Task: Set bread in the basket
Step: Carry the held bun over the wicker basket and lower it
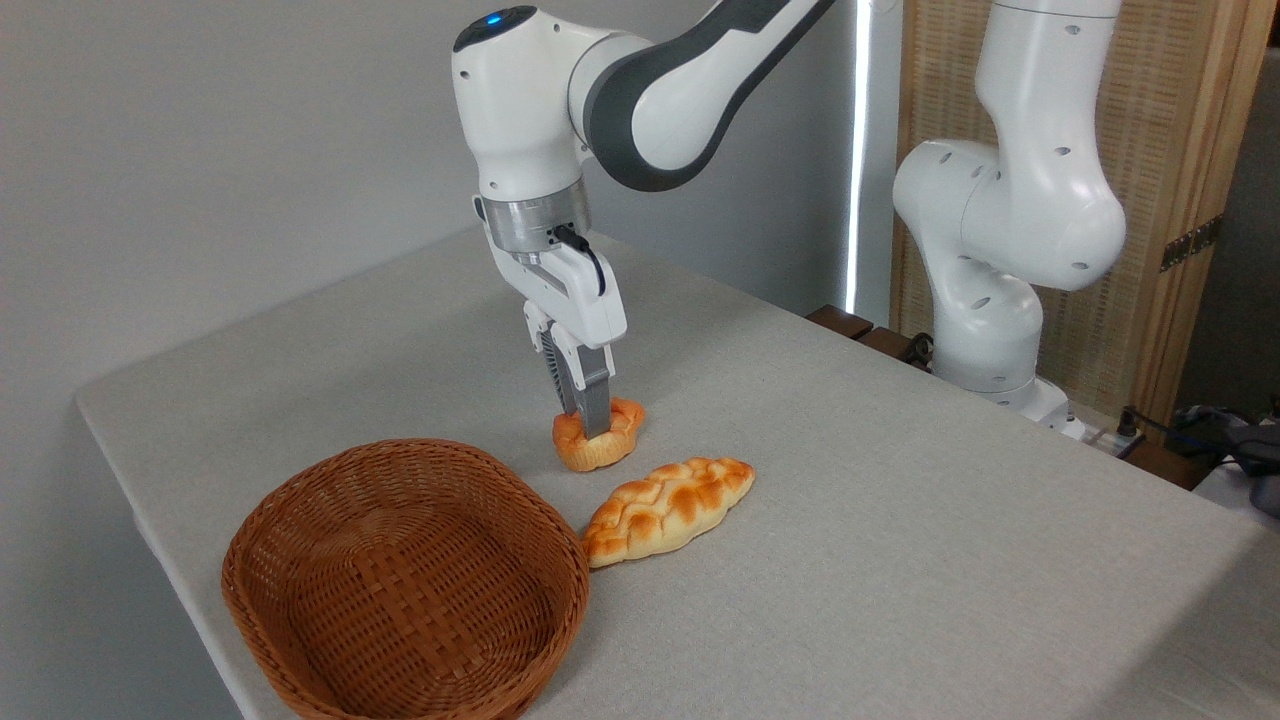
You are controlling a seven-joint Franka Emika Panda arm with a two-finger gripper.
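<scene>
The bread (583, 452), a small round orange-golden bun, sits on the grey table just beyond the right end of the basket. My gripper (593, 424) comes straight down onto it. The fingers press into its top and pinch it, so the bun bulges on either side of them. Whether it still touches the table I cannot tell. The oval brown wicker basket (300, 505) stands at the near left of the table with nothing in it.
A longer braided golden loaf (668, 508) lies right of the basket, its left tip touching the rim. The arm's white base (1000, 300) rises at the table's far right edge. The table's left edge runs close to the left of the basket.
</scene>
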